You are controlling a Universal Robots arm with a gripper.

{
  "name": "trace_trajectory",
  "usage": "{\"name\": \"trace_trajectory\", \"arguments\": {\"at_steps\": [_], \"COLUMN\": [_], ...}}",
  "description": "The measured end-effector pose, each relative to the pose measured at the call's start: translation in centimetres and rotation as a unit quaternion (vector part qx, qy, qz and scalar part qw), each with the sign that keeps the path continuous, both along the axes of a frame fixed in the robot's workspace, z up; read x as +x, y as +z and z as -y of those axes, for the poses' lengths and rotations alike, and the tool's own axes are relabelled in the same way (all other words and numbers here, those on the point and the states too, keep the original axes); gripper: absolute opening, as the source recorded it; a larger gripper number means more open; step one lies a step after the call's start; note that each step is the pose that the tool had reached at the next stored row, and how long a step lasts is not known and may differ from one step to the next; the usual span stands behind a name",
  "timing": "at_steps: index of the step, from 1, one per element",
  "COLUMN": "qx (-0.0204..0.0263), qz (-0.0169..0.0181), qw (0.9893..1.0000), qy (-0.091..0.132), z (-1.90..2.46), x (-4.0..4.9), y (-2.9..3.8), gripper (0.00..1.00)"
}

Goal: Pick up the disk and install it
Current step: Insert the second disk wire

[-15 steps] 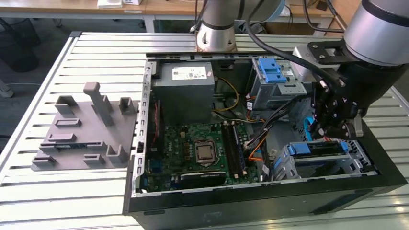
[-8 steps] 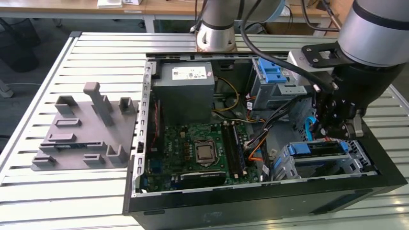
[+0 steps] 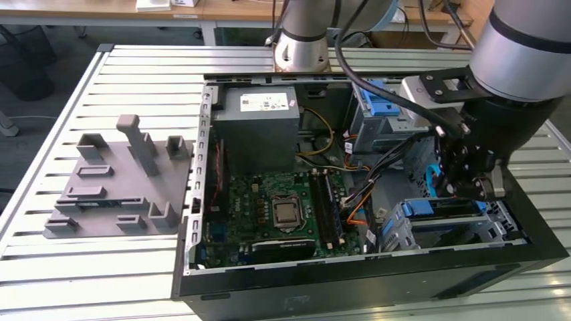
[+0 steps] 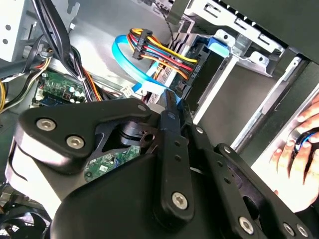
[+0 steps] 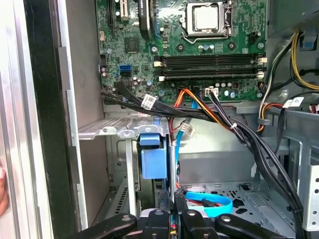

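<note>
The gripper (image 3: 469, 184) is being held high over the open computer case (image 3: 499, 267), away from the motherboard (image 3: 277, 207) and just above the metal cage (image 3: 486, 231). In both wrist views the jaws are being shown drawn close together, with a thin blue strip lying between the fingertips (image 5: 180, 201). Whether that strip is being clamped cannot be told, nor what it belongs to.

What appears to be the disk (image 3: 446, 208) is being seen as a dark slab with a blue frame, standing on its edge within the cage, off the motherboard's memory-slot side. Its long axis is being shown running away from the motherboard, with the blue-framed end turned toward the board. In the second wrist view the disk (image 4: 209, 79) is being met at one end by a bundle of coloured wires (image 4: 159, 47), with a light blue flat cable (image 4: 127, 62) looping just beside it.

A person's hand (image 4: 294, 154) is being rested outside the case wall.
</note>
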State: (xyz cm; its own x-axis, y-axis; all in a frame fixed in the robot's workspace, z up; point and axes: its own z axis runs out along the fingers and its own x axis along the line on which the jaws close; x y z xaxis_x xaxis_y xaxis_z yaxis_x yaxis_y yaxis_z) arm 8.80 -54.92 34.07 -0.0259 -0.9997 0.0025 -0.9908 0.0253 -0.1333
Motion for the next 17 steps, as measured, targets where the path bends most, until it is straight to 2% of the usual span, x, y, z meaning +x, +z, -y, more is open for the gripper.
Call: {"name": "trace_trajectory", "arguments": {"at_steps": [3, 5, 10, 17], "qx": [0.0001, 0.0001, 0.0001, 0.0007], "qz": [0.0008, 0.0015, 0.0062, 0.0078], "qw": [1.0000, 1.0000, 1.0000, 1.0000], "qy": [0.000, 0.001, 0.003, 0.004], "z": [0.31, 0.36, 0.45, 0.68], "x": [0.00, 0.01, -0.01, -0.02], "y": [-0.04, -0.07, -0.27, -0.57], "gripper": [0.16, 0.16, 0.16, 0.16]}}
